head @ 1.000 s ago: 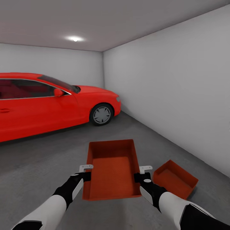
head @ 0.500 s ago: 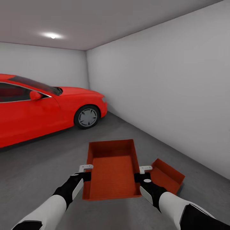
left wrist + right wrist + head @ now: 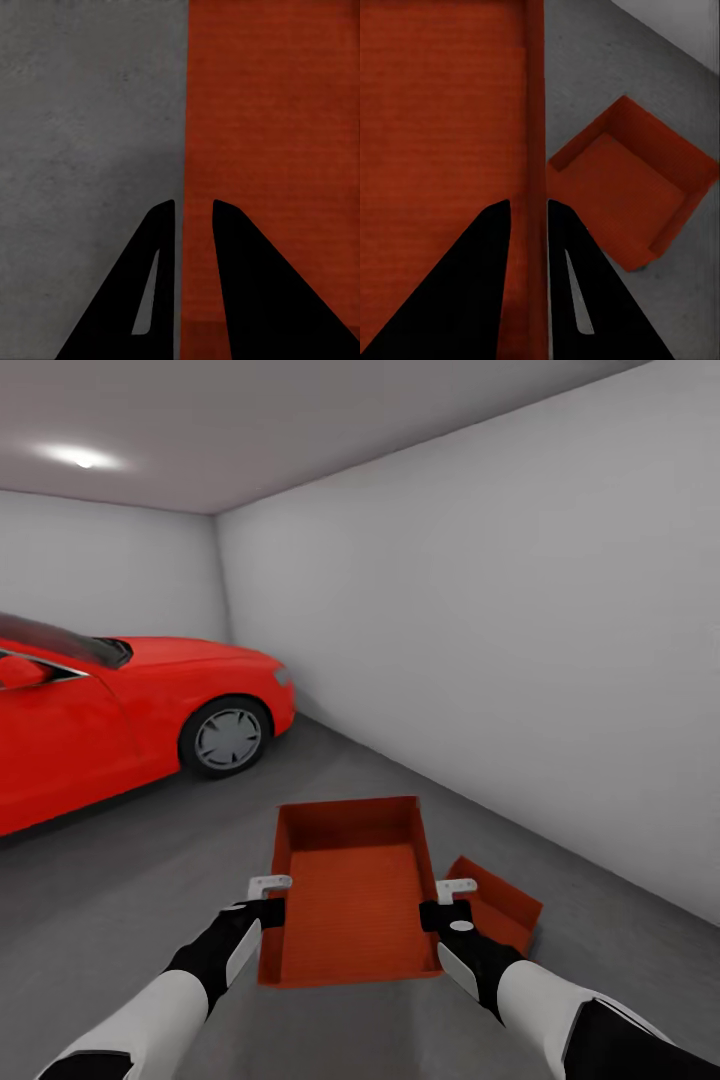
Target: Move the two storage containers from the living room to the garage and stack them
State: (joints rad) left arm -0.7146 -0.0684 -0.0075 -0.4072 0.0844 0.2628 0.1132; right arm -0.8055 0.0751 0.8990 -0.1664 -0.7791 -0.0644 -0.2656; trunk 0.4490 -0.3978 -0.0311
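Note:
I carry one orange-red storage container [image 3: 352, 890] in front of me, held level above the dark grey concrete floor [image 3: 120, 880] of the garage. My left gripper [image 3: 272, 895] is shut on its left wall [image 3: 184, 150], and my right gripper [image 3: 440, 900] is shut on its right wall [image 3: 535, 112]. The second storage container [image 3: 497, 912] rests on the floor just to the right of the held one and lower, partly hidden behind it; the right wrist view shows most of this floor container [image 3: 630, 187].
A red car [image 3: 110, 720] is parked at the left. A plain grey-white wall [image 3: 520, 660] runs along the right side, close to the floor container. Open concrete lies between the car and the wall.
The whole view has swung to the right, so the car slid left. The floor container now sits closer to the held one, more of it hidden behind. Both grips are unchanged.

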